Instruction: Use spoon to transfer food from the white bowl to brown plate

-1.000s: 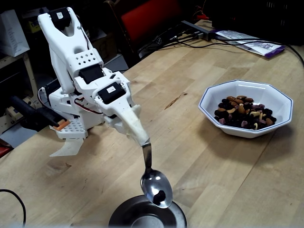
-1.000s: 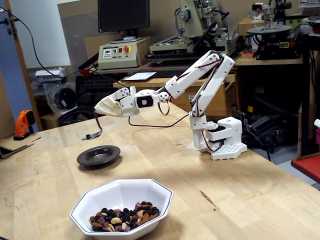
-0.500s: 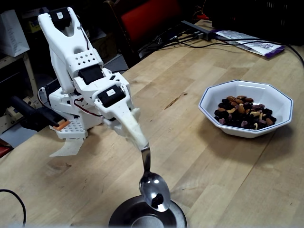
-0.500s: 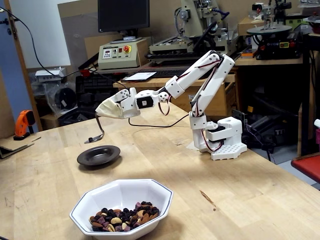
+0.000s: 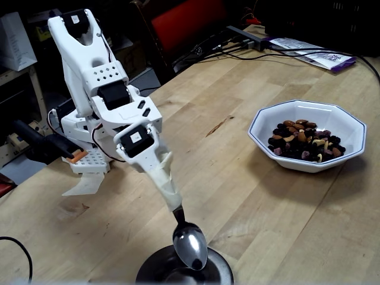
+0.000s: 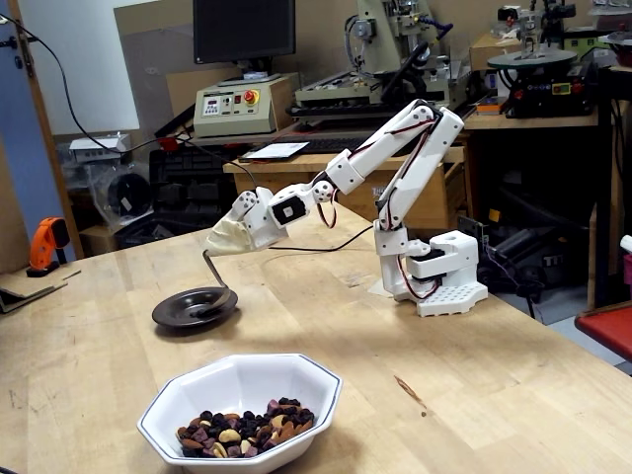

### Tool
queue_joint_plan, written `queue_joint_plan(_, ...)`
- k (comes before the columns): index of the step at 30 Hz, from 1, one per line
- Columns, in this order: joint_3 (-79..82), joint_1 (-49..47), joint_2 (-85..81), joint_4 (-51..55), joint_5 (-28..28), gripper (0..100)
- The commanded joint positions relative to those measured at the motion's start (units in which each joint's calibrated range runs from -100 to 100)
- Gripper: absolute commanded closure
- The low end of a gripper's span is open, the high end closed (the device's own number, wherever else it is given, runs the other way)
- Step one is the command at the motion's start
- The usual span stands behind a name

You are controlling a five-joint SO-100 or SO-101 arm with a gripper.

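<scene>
Gripper [image 5: 172, 199] clamped on the handle of the spoon [image 5: 190, 246], whose bowl dips into the brown plate [image 6: 188, 308] at the table's near-left in a fixed view. The food [image 5: 306, 142] covers only the bottom of the white bowl [image 5: 332, 113], well apart.

I see the spoon [image 5: 190, 246] as polished, mirror-bright metal over the glossy dark brown plate [image 6: 188, 306]. The white bowl [image 5: 309, 119] at right looks like smooth glazed ceramic. The arm [image 6: 395, 158] is matt white plastic, and the table [image 5: 249, 196] is pale, smooth wood with visible grain.
</scene>
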Motion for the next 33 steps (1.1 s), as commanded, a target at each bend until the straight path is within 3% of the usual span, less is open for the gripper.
queue_joint_plan(1, -3.55, 0.01, -2.68, 0.13, -2.93, 96)
queue_joint_plan(22, -4.34, 0.01, -3.37, 0.13, -2.93, 96)
queue_joint_plan(33, -3.55, 0.01, -16.72, 0.21, -2.93, 96)
